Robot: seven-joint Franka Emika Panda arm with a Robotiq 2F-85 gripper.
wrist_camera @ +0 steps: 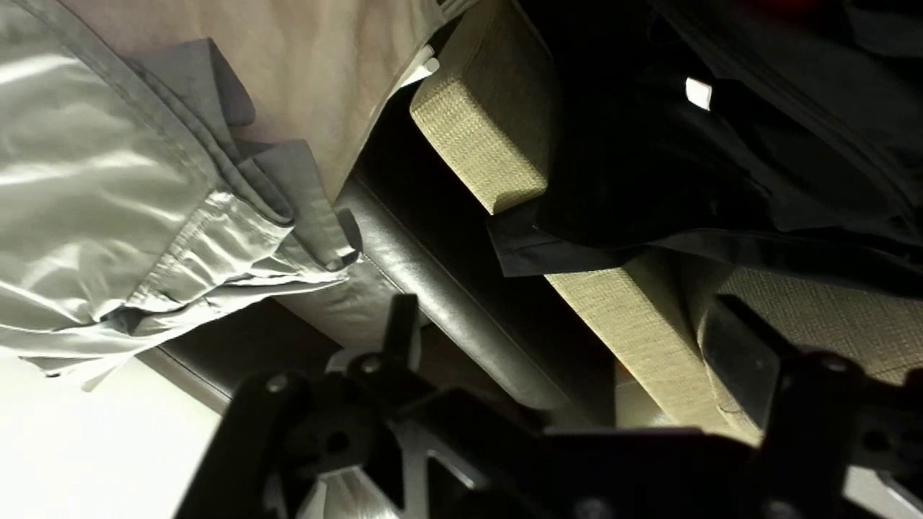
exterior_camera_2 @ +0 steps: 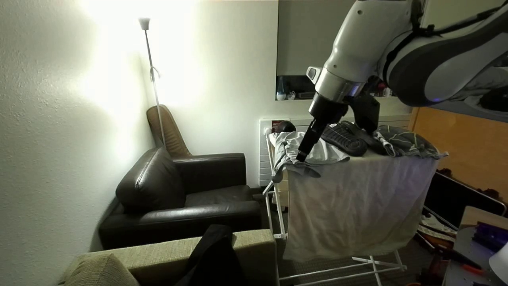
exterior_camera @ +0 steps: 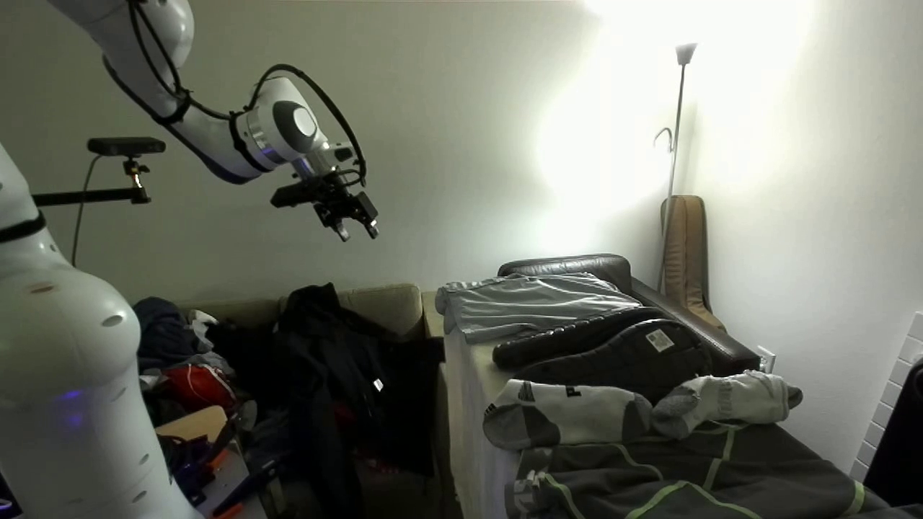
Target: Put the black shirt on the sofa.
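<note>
The black shirt [exterior_camera: 328,360] is draped limp over the olive-tan sofa [exterior_camera: 389,304], against its backrest and across its seat and arm. A black end of it [exterior_camera_2: 216,254] hangs over the sofa's armrest [exterior_camera_2: 158,260]. In the wrist view the shirt [wrist_camera: 620,151] spreads across the upper right, with a small white tag, and the sofa arm [wrist_camera: 620,317] shows beneath it. My gripper [exterior_camera: 358,232] is open and empty, in the air well above the shirt and sofa. Its fingers [wrist_camera: 566,317] are wide apart in the wrist view; in an exterior view it [exterior_camera_2: 302,155] appears side-on.
A drying rack with a white sheet [exterior_camera_2: 353,210] stands beside the sofa, bearing a grey garment [exterior_camera: 533,303], dark slippers, and socks [exterior_camera: 570,414]. A dark leather armchair [exterior_camera_2: 222,214] and lamp stand beyond. Mixed clothes with red [exterior_camera: 198,386] lie on the sofa near the robot base.
</note>
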